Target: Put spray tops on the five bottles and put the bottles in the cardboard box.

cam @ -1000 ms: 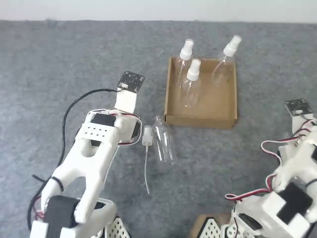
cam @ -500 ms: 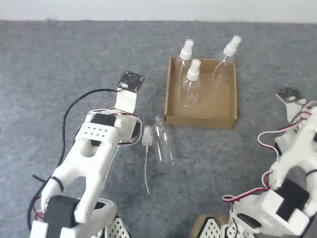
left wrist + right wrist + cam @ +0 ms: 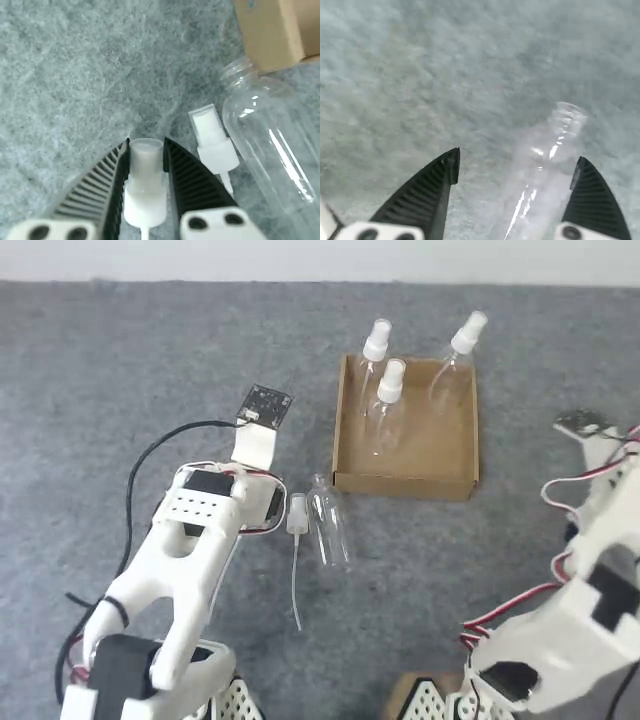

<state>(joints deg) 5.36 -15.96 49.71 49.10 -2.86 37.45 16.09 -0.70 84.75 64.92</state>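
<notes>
In the left wrist view my left gripper (image 3: 146, 145) is shut on a white spray top (image 3: 145, 190), low over the grey carpet. A second spray top (image 3: 212, 142) lies beside it, next to an uncapped clear bottle (image 3: 272, 150) on its side. The high view shows that bottle (image 3: 328, 528) and that spray top (image 3: 297, 514), with its long tube, just in front of the cardboard box (image 3: 405, 480). Three bottles with spray tops (image 3: 385, 400) are in the box. My right gripper (image 3: 517, 157) is open, and another uncapped bottle (image 3: 545, 165) lies between its fingers.
The left arm (image 3: 190, 560) covers the carpet left of the loose bottle. The right arm (image 3: 590, 580) stands at the right edge of the table, to the right of the box. A box corner (image 3: 272, 30) shows beyond the loose bottle.
The right arm has risen and swung its wrist toward the far side. The left arm, the loose bottle and the spray top beside it have not moved.
</notes>
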